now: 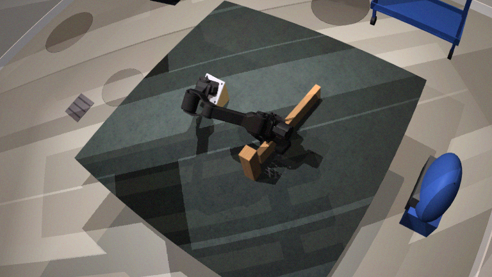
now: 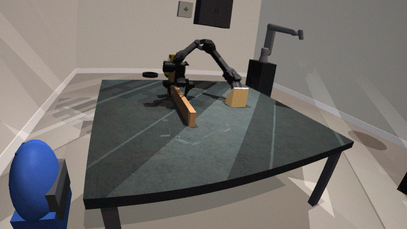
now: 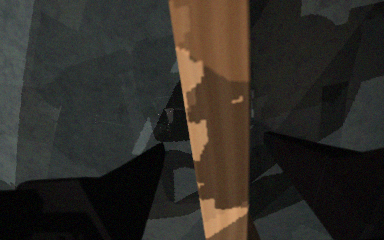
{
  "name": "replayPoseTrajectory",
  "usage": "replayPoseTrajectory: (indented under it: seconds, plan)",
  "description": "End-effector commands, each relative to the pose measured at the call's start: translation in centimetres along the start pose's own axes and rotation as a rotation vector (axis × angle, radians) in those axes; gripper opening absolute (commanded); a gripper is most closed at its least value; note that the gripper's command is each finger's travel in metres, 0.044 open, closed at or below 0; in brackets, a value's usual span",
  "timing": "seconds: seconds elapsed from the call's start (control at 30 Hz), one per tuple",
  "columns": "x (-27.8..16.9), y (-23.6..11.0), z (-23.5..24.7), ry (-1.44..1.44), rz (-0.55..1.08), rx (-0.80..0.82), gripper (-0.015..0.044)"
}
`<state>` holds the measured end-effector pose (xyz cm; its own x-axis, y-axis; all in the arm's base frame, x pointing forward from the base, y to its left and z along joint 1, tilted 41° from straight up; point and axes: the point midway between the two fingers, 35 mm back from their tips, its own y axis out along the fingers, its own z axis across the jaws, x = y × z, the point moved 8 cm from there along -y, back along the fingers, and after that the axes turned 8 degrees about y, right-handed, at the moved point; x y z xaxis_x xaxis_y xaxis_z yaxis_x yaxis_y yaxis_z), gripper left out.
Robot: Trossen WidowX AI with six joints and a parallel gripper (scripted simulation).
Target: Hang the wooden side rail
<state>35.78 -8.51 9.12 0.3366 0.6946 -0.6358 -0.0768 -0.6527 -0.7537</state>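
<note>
On our dark green table (image 1: 326, 204), the long wooden side rail (image 1: 302, 106) lies with one end at the upright wooden headboard post (image 1: 250, 161); our black gripper (image 1: 280, 141) straddles it, fingers spread wide, gripping nothing.

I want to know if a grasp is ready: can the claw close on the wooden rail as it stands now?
Probably yes. The open claw straddles the wooden rail, a finger on each side and nothing between them and the wood.
</note>
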Motion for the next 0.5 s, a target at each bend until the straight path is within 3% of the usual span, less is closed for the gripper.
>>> replayPoseTrajectory:
  seconds: [0.0, 0.37, 0.47]
  plan:
    - [0.06, 0.3, 0.07, -0.007, 0.006, 0.001, 0.0387]
    - [0.06, 0.3, 0.07, -0.007, 0.006, 0.001, 0.0099]
    - [0.06, 0.3, 0.07, -0.007, 0.006, 0.001, 0.0079]
